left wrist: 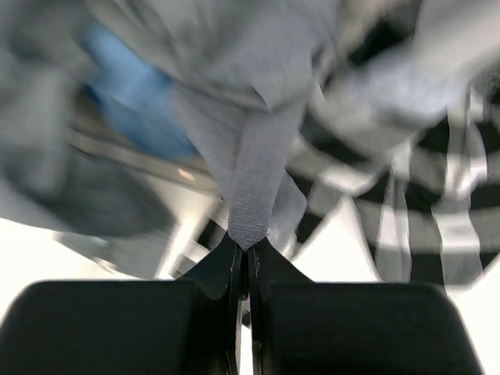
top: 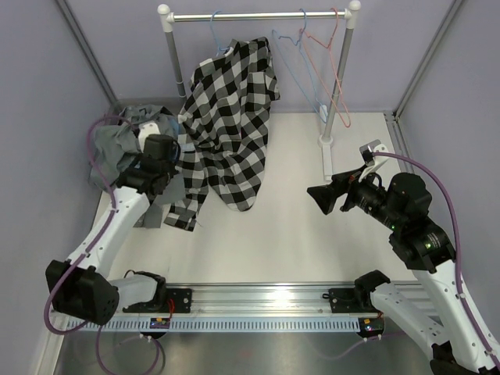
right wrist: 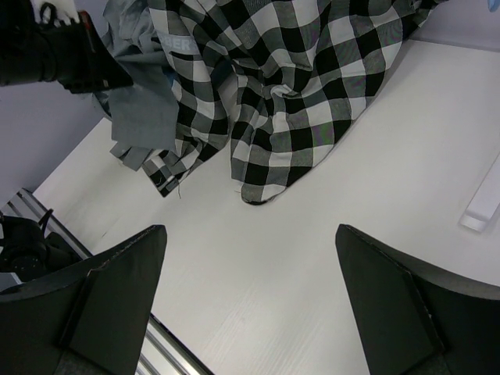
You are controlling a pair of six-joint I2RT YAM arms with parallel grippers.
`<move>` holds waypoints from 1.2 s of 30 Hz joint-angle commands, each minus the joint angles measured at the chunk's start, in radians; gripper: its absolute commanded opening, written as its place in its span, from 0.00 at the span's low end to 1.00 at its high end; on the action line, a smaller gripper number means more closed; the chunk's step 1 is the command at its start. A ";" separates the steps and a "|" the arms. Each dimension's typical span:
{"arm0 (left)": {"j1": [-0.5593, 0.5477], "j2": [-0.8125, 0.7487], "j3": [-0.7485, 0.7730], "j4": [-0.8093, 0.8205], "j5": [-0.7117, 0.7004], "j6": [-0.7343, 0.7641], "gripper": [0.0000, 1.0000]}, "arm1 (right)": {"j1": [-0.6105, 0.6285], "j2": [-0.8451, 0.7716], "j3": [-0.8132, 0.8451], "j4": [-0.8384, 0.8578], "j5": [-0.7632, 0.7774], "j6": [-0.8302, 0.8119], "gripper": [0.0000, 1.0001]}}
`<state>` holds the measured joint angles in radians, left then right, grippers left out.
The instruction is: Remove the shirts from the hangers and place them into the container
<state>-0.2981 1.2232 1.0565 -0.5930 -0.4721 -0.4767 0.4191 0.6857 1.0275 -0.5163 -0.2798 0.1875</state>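
The black-and-white checked shirt (top: pixel 230 117) hangs on a light blue hanger (top: pixel 216 30) from the rack, its hem trailing on the table (right wrist: pixel 273 168). An empty light blue hanger (top: pixel 293 66) and a pink-red hanger (top: pixel 334 66) hang further right. The grey shirt (top: pixel 117 148) is heaped at the far left, over a light blue shirt (left wrist: pixel 133 101). My left gripper (top: pixel 162 186) (left wrist: pixel 248 251) is shut on a fold of the grey shirt (left wrist: pixel 254 180), beside the checked shirt's sleeve. My right gripper (top: pixel 322 197) (right wrist: pixel 250 230) hangs open over bare table, right of the checked shirt. The container is hidden.
The silver rack bar (top: pixel 258 16) spans the back on two white posts (top: pixel 344 70). A white foot of the rack (top: pixel 326 160) lies on the table just behind my right gripper. Grey walls close in on both sides. A metal rail (top: pixel 258 295) runs along the near edge.
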 commanded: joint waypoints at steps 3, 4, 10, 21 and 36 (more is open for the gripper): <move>0.134 -0.024 0.210 -0.022 -0.166 0.193 0.00 | 0.012 -0.002 0.000 0.038 -0.004 0.003 0.99; 0.173 0.005 0.276 -0.019 -0.171 0.208 0.00 | 0.012 0.000 -0.001 0.038 -0.002 0.001 0.99; 0.284 0.262 0.544 0.031 -0.137 0.280 0.00 | 0.017 0.006 -0.003 0.038 0.001 0.001 1.00; 0.370 0.761 0.642 0.098 0.030 0.211 0.02 | 0.021 0.046 0.003 0.016 0.042 -0.011 0.99; 0.376 0.523 0.596 0.032 0.135 0.165 0.75 | 0.024 0.012 -0.004 0.036 0.013 0.003 0.99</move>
<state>0.0769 1.9507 1.6474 -0.5903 -0.3859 -0.2886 0.4320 0.7204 1.0271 -0.5186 -0.2531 0.1871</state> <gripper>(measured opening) 0.702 0.993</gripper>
